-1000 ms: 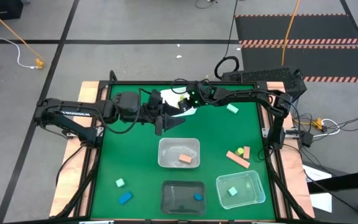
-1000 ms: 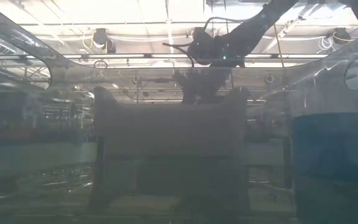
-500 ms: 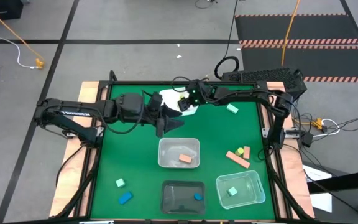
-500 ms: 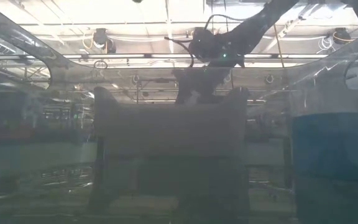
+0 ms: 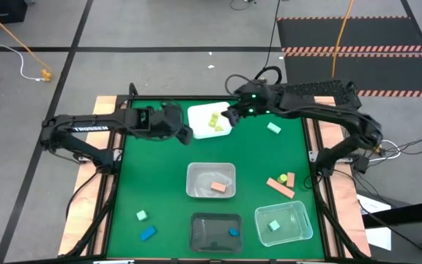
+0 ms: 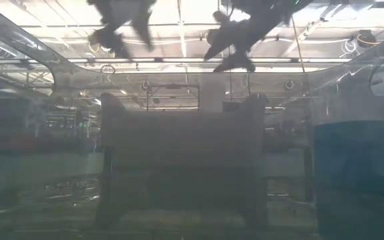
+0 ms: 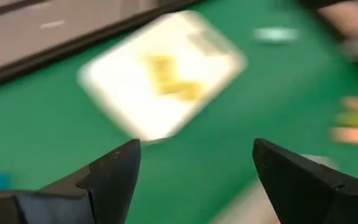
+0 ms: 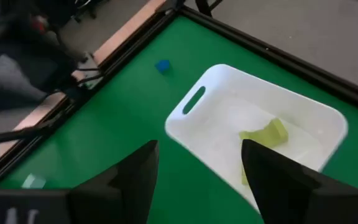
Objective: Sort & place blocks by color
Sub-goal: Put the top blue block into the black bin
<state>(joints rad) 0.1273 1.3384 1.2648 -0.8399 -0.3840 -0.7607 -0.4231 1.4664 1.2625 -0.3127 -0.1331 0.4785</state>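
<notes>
Green mat (image 5: 160,176), wood-edged; grey floor (image 5: 160,29) w/ cables.

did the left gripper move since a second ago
Yes. In the high view the left gripper has pulled back leftward, off the white rectangular tub, which it overlapped before.

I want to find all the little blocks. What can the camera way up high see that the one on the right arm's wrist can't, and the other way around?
Only the high view shows the clear tub holding a salmon block, the dark tub, a second clear tub and the loose salmon blocks. Only the right wrist view shows the white tub's handle slot and the right gripper, open, close up. Both show the white tub with yellow blocks inside, on the green table.
</notes>
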